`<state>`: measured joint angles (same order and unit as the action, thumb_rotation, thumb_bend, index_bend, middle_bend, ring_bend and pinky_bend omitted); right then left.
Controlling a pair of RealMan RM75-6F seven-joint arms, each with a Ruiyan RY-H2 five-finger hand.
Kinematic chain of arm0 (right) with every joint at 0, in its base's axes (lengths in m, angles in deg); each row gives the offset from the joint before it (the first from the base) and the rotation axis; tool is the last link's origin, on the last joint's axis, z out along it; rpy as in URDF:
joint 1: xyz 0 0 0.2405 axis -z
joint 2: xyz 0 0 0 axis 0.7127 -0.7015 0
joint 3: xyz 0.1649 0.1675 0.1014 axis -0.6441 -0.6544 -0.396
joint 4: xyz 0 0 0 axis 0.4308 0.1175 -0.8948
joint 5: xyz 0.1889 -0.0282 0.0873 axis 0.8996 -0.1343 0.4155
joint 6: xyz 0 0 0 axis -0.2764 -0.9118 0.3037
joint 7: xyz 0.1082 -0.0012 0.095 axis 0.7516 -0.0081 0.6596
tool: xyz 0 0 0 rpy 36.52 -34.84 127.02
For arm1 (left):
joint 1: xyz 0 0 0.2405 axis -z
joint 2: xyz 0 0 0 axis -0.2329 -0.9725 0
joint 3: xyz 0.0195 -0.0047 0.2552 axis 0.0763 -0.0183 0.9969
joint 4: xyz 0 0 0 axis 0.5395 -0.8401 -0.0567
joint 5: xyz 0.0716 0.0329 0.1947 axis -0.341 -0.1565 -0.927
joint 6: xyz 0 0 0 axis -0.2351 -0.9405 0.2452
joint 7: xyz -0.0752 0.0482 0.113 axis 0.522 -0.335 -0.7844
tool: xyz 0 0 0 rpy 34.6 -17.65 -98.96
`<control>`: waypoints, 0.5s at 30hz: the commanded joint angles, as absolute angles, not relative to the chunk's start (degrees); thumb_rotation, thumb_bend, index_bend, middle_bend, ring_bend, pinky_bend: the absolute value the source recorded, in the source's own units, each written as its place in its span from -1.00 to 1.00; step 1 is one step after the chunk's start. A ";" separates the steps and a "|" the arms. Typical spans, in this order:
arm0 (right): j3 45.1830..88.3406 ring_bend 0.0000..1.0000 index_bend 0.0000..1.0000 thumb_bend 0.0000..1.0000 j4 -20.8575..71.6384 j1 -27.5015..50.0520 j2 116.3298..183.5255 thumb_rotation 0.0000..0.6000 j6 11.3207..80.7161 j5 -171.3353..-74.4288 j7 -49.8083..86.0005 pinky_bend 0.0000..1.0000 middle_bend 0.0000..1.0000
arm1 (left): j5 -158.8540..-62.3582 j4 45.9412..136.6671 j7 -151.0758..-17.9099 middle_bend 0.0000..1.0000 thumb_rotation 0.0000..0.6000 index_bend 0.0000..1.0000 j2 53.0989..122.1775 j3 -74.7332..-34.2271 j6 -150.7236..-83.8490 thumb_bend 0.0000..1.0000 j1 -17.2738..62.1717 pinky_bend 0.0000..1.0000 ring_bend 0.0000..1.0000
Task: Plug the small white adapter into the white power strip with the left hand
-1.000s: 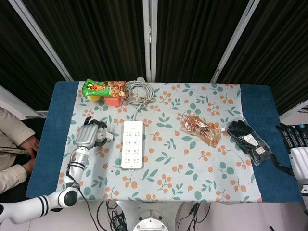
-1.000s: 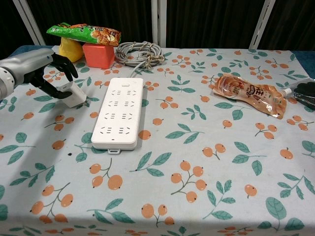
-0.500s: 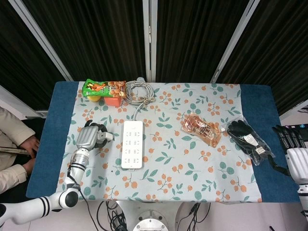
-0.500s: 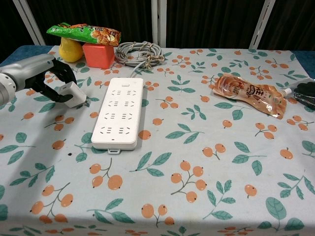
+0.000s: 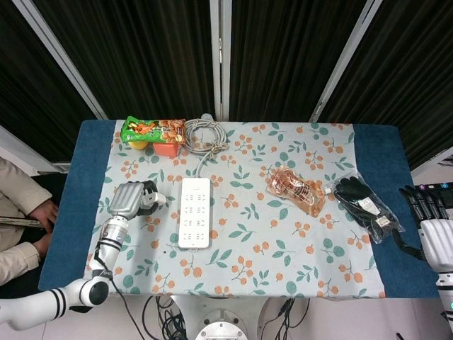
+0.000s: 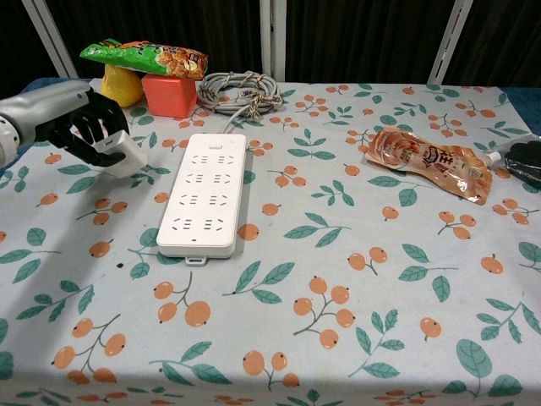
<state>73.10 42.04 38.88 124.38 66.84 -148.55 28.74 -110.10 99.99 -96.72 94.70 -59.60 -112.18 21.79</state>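
1. Your left hand (image 6: 72, 123) has its dark fingers wrapped around the small white adapter (image 6: 122, 150), holding it just left of the white power strip (image 6: 205, 193) and apart from it.
2. From the chest view the adapter looks raised off the tablecloth (image 6: 355, 279), though that is hard to confirm.
3. The power strip lies flat, its coiled cable (image 6: 239, 90) behind it.
4. Your right hand (image 5: 432, 227) sits off the table's right edge, fingers extended and holding nothing.

- Left hand (image 5: 132, 199): fingers curled around the small white adapter (image 5: 158, 199), just left of the white power strip (image 5: 195, 212).
- Right hand (image 5: 430, 225): beyond the tabletop (image 5: 78, 205) edge, fingers apart, holding nothing.
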 commanded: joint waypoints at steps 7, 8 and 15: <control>73.10 -1.00 -1.00 -0.35 43.14 38.77 124.29 1.00 66.81 -148.86 27.50 -1.00 -0.91 | -118.63 113.98 -102.90 0.37 1.00 0.29 85.20 -57.95 -112.14 0.00 24.25 0.15 0.07; 73.12 -1.00 -1.00 -0.35 43.27 38.72 124.30 1.00 66.77 -148.96 27.37 -1.00 -0.91 | -118.02 114.73 -104.07 0.37 1.00 0.29 85.10 -58.03 -111.39 0.00 24.90 0.15 0.07; 73.27 -1.00 -1.00 -0.35 43.34 38.99 124.37 1.00 66.92 -148.84 27.34 -1.00 -0.91 | -109.03 115.54 -112.82 0.38 1.00 0.31 87.05 -59.10 -106.54 0.00 30.53 0.14 0.06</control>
<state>73.25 43.36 38.96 124.37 66.89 -148.86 27.32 -111.90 115.28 -110.66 86.31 -58.70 -108.28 28.40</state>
